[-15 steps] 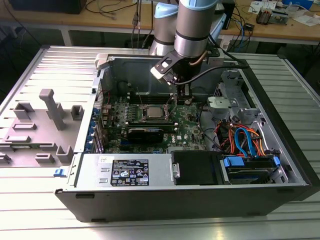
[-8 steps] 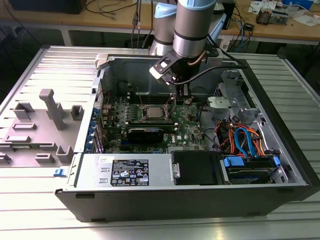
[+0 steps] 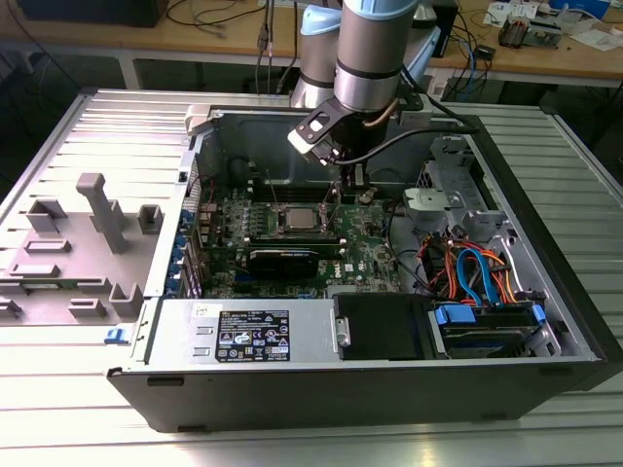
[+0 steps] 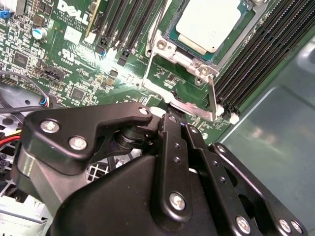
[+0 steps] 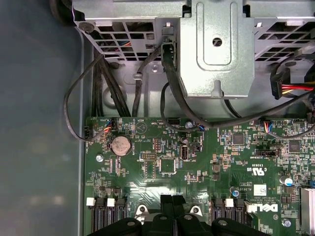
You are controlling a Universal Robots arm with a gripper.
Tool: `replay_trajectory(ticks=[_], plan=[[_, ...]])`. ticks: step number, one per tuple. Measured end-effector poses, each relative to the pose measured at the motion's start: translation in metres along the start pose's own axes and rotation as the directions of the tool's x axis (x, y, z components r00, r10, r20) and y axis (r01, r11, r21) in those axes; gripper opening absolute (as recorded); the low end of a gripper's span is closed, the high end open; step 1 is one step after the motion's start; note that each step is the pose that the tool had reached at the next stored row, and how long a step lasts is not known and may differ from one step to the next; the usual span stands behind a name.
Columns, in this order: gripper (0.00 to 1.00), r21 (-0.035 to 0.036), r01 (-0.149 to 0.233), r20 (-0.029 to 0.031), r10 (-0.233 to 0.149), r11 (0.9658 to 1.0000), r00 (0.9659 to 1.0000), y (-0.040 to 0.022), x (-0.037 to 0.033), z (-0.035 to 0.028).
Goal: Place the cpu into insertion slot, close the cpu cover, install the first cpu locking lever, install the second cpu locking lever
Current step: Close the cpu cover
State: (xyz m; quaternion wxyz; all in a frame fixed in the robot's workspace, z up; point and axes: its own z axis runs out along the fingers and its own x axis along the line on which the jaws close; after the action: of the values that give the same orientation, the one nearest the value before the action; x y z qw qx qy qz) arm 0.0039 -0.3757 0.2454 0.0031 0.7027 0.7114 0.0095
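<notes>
Currently the cpu [image 4: 211, 22] lies flat, metal top up, seated in the insertion slot [image 4: 173, 40] just ahead of the gripper [image 4: 170, 118]. It is square, so no long axis; edges parallel the memory slots [image 4: 256, 54]. Placement looks done. The cpu cover [image 4: 189, 106] is open, both levers pending. Gripper clenched at the cover's free edge; it isn't pinching that edge.

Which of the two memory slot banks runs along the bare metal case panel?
The bank between the cpu and the grey case panel; the other bank lies on the cpu's far side, among the board's small chips.
</notes>
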Motion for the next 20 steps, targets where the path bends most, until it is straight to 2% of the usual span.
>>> replay_trajectory(ticks=[20], plan=[[0.11, 0.0000, 0.000, 0.0000, 0.000, 1.0000, 1.0000, -0.0060, 0.0001, 0.0001]])
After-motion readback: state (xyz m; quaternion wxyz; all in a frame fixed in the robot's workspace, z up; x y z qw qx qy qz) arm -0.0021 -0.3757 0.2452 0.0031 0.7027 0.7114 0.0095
